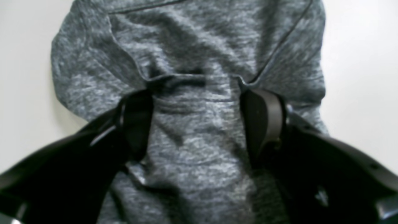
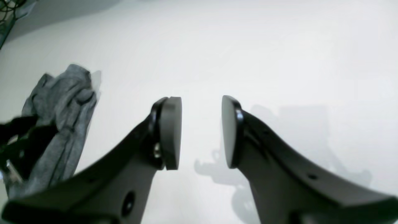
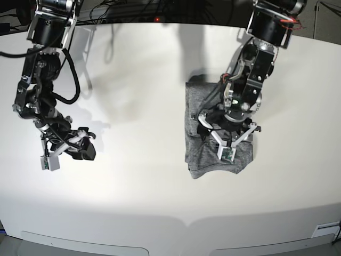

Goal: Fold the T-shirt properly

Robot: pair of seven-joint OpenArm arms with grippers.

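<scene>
The heather-grey, wrinkly knit T-shirt (image 3: 216,128) sat folded into a rough rectangle right of centre in the base view, on the plain white table (image 3: 138,176). The black left gripper (image 1: 197,123) was down on it, jaws spread wide, fabric bunched between the pads, not pinched. The right gripper (image 2: 201,132), far left, hung half open over bare table, holding nothing.

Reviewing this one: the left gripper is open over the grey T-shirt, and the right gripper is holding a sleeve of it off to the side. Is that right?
Not quite. The right gripper holds nothing: in the right wrist view it stands open over the bare white table, apart from the T-shirt. The left gripper is indeed open over the shirt.
</scene>
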